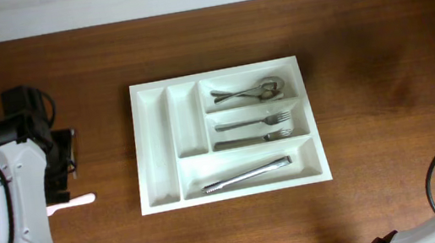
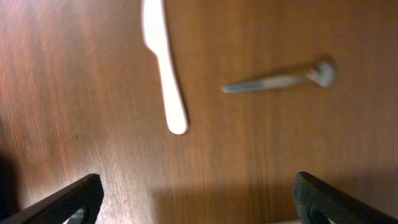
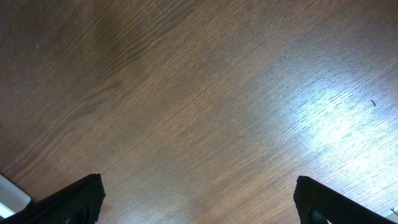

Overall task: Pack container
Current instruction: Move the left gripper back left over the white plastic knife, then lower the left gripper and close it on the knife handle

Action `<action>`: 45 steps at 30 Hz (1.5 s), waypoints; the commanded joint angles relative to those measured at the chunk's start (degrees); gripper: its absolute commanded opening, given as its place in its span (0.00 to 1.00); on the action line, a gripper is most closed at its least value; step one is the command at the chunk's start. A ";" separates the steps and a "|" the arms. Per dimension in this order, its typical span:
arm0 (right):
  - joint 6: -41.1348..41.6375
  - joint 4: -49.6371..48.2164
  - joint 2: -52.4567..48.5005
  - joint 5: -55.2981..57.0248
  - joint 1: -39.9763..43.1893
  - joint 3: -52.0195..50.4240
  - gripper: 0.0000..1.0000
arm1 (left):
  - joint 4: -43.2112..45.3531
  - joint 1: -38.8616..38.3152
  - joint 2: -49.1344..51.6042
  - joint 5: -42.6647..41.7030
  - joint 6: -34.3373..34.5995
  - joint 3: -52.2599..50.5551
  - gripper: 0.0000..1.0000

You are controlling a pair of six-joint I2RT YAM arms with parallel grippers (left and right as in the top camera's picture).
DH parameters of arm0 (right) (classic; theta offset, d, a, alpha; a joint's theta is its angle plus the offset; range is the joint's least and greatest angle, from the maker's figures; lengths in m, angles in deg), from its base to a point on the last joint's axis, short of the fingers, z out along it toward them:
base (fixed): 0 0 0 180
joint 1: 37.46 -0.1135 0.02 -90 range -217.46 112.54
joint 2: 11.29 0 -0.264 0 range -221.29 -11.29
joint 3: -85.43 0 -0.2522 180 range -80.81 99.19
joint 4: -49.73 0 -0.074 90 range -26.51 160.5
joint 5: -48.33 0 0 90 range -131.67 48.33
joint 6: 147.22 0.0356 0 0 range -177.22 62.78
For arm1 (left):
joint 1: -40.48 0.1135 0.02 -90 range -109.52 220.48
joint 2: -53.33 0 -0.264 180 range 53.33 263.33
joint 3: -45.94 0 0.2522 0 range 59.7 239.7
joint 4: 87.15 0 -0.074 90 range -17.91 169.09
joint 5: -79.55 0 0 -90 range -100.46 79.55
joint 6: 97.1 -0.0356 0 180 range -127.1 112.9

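A wooden surface (image 1: 359,33) carries the white container (image 1: 155,143) at its centre, cutlery (image 1: 246,174) in its 3 and 6 o'clock compartments. At 9 o'clock the left pincer (image 2: 199,202) gapes wide above a white knife (image 2: 165,68); the right pincer (image 3: 199,199) gapes wide too.

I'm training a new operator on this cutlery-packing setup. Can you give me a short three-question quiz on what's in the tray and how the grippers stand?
1. Multiple choice: what lies in the long bottom compartment of the large white rectangular plastic cutlery tray?
A) silver metal tongs
B) two forks
C) nothing
2. True or false: the tray's two narrow vertical compartments hold cutlery.
3. Fill in: the left gripper and the right gripper both have their jaws ___.
Key: 1 A; 2 false; 3 open.
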 commanded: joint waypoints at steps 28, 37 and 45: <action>0.46 -0.13 0.20 0.72 -0.17 -0.07 0.99 | 17.79 9.86 8.07 -4.35 -0.81 -16.72 0.99; 0.46 -0.13 0.20 0.72 -0.17 -0.07 0.99 | 17.59 10.16 11.96 -4.39 -0.81 -16.72 0.99; 0.46 -0.15 0.20 0.72 -0.17 -0.07 0.99 | 17.64 12.07 13.57 -4.55 -0.81 -16.72 0.99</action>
